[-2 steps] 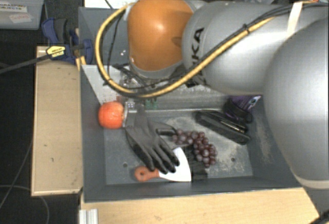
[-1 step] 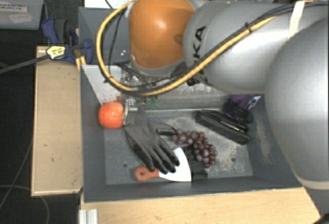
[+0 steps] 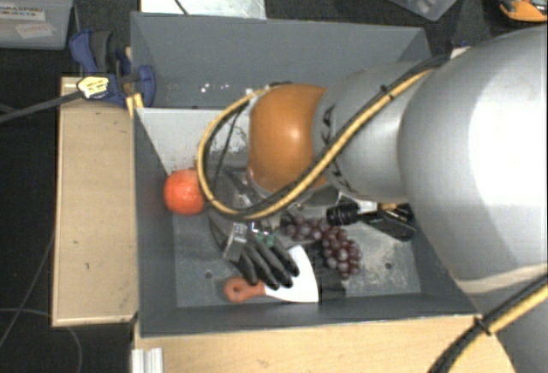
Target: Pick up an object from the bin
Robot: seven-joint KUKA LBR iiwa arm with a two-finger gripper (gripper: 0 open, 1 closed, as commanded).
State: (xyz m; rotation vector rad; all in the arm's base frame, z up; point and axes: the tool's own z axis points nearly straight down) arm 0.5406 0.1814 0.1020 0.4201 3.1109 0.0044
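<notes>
My gripper (image 3: 264,265): low in the bin (image 3: 158,260), close to its near wall. Wide or narrow, I cannot tell, because my own wrist covers it.
White piece (image 3: 300,284): under my tip by the near wall. It is flat, smooth, curved along one edge and hard-looking.
Red piece (image 3: 242,288): small, sausage-shaped, matte, perhaps rubbery. It lies at the white piece's left end.
Grapes (image 3: 330,245): a dark purple bunch of bumpy beads, likely plastic, just right of me on the mid-floor.
Black tool (image 3: 377,217): slim and glossy, toward the right wall.
Orange ball (image 3: 184,192): round and matte, by the left wall.
Risk, thin plate: I judge a slick flat piece on the metal floor may slide or tip rather than lift.
Risk, crowding: closing here could also catch the red piece or the grapes, and a poor hold may drop.
Risk, wall: this near it, I could scrape it.
</notes>
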